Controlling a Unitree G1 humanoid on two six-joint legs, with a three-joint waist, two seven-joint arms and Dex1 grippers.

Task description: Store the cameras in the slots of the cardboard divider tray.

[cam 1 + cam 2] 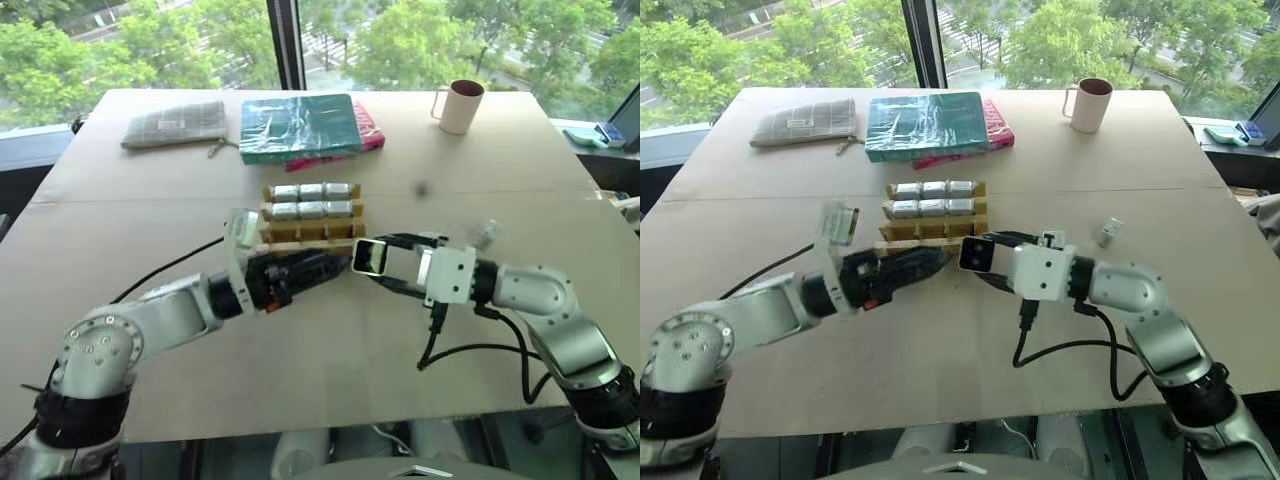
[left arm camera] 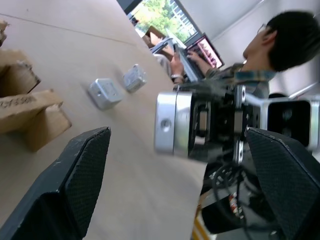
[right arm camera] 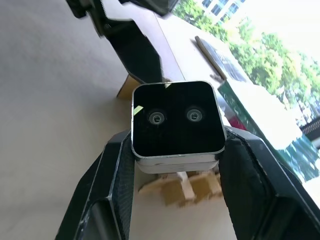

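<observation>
Head views: my right gripper (image 1: 368, 258) is clamped on a camera (image 1: 371, 257), held above the table (image 1: 300, 370) just in front of the cardboard tray (image 1: 310, 232). Tray's two far rows already carry six cameras (image 1: 312, 201); near slots look empty. My left gripper (image 1: 330, 266) points at the held camera, close to it. One loose camera (image 1: 1109, 231) lies on the table off to my right.

Left wrist view: both my black fingers (image 2: 75, 185) spread wide, nothing between them; held camera straight ahead. Two spare cameras (image 2: 106, 92) lie past the tray corner. Person at a laptop (image 2: 202, 47) behind.

Right wrist view: fingers pinch the camera's sides, lens face toward me, tray below.

Risk: hand-over here could fumble. If I release right before left closes, the camera drops; a skewed grip would jam it on the slot walls.
</observation>
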